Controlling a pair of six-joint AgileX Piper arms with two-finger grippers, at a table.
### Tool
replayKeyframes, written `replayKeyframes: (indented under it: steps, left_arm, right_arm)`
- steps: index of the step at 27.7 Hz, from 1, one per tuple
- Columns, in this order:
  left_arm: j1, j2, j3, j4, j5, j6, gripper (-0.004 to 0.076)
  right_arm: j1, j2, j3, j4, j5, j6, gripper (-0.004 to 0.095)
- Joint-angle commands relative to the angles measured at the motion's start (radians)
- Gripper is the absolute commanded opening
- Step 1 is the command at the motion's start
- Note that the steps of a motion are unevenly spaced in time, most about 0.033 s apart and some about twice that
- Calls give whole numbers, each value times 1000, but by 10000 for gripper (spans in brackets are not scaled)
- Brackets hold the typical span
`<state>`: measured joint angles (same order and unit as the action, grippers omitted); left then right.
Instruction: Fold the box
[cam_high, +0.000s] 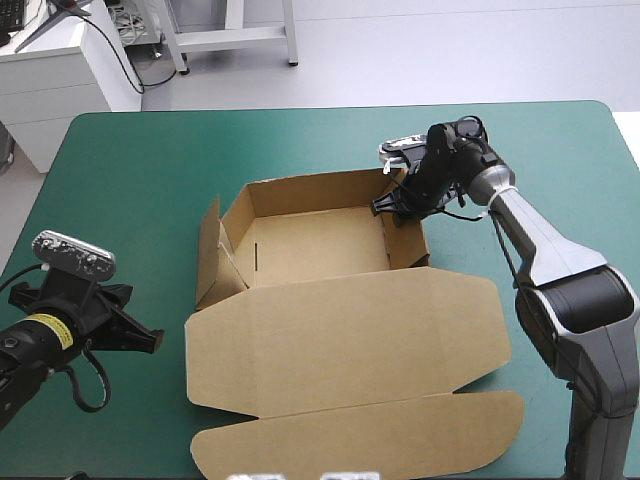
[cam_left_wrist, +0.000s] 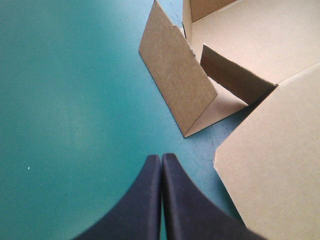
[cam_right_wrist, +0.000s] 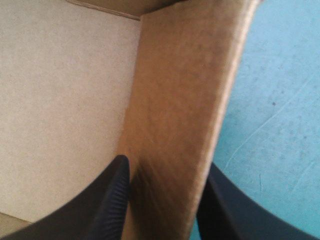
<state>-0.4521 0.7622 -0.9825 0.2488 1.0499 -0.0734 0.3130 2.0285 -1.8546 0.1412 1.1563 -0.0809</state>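
The brown box (cam_high: 320, 245) lies mid-table as an open tray with back and right walls raised. Its left side flap (cam_left_wrist: 175, 85) leans outward, and the wide lid (cam_high: 350, 340) lies flat toward the near edge. My right gripper (cam_high: 397, 205) straddles the right wall (cam_right_wrist: 185, 100) at its far corner, with one black finger inside the tray and one outside, about to pinch the board. The gripper (cam_right_wrist: 167, 172) is closing on it. My left gripper (cam_high: 150, 342) is held high over the table to the left of the lid. Its fingers meet in a point (cam_left_wrist: 161, 161), holding nothing, a short way from the leaning flap.
A stretch of teal-green cover (cam_high: 130, 180) shows between the left gripper and the box. The lid's front flap (cam_high: 360, 435) reaches close to the table's near edge. More cover (cam_high: 560, 150) lies to the right of the right arm.
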Motion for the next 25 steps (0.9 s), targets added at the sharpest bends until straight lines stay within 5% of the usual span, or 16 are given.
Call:
replayKeyframes:
  steps: [1, 3, 13, 25]
  left_arm:
    - [0, -2, -24, 8, -54, -6, -9]
    - [0, -2, -24, 8, -54, -6, -9]
    - [0, -2, -24, 8, -41, -6, -9]
    - [0, -2, -24, 8, -33, -6, -9]
  right_arm:
    - [-7, -41, -23, 6, -23, -3, 154]
    - [-7, -32, -23, 4, -23, -7, -22]
    - [-62, -80, -128, 21, 98, -80, -19]
    - [-350, -347, -140, 261, 95, -247, -19]
